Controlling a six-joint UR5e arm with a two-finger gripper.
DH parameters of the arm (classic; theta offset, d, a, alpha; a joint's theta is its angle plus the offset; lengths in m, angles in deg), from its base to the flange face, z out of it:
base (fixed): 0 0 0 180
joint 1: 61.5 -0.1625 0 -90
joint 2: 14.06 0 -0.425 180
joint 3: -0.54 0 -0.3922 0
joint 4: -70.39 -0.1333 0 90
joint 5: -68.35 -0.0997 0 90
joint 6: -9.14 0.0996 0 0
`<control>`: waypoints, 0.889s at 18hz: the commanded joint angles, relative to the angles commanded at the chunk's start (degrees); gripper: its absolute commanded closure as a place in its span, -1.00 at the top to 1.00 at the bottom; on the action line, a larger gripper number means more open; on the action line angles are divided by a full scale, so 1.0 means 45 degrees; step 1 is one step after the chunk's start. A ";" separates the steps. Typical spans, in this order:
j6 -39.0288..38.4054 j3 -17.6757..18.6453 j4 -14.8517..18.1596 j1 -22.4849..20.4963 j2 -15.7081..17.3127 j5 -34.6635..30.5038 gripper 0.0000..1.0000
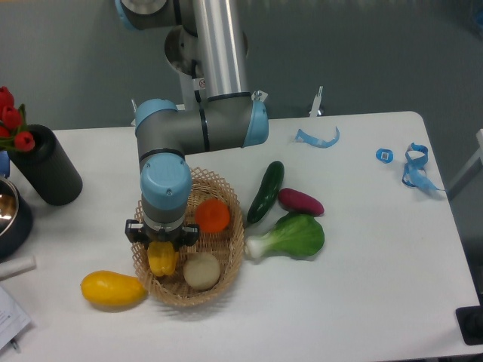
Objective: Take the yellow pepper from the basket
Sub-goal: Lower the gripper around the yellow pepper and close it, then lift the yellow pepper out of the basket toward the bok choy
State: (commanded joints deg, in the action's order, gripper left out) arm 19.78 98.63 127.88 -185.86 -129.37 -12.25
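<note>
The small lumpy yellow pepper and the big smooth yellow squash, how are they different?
The small lobed yellow pepper looks lumpy and blocky; the larger oval yellow squash is smooth and long. The pepper sits inside the woven wicker basket, while the squash lies on the white table just outside the basket's left side. The gripper is right over the pepper; it doesn't touch the squash. Both are bright, glossy yellow.

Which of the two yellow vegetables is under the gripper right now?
The small lobed yellow pepper inside the basket, directly below the gripper. The other, a larger smooth yellow squash, lies on the table outside the basket's left edge.
</note>
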 joint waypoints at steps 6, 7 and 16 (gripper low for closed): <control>0.0195 0.0059 0.0078 -0.0058 0.0722 -0.0039 -0.29; 0.0196 0.0058 0.0097 -0.0097 0.0859 -0.0116 -0.29; 0.1248 0.0254 0.0098 -0.0838 0.2011 -0.0274 -0.29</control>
State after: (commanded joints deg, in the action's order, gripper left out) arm 25.39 99.77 128.31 -189.63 -120.32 -13.48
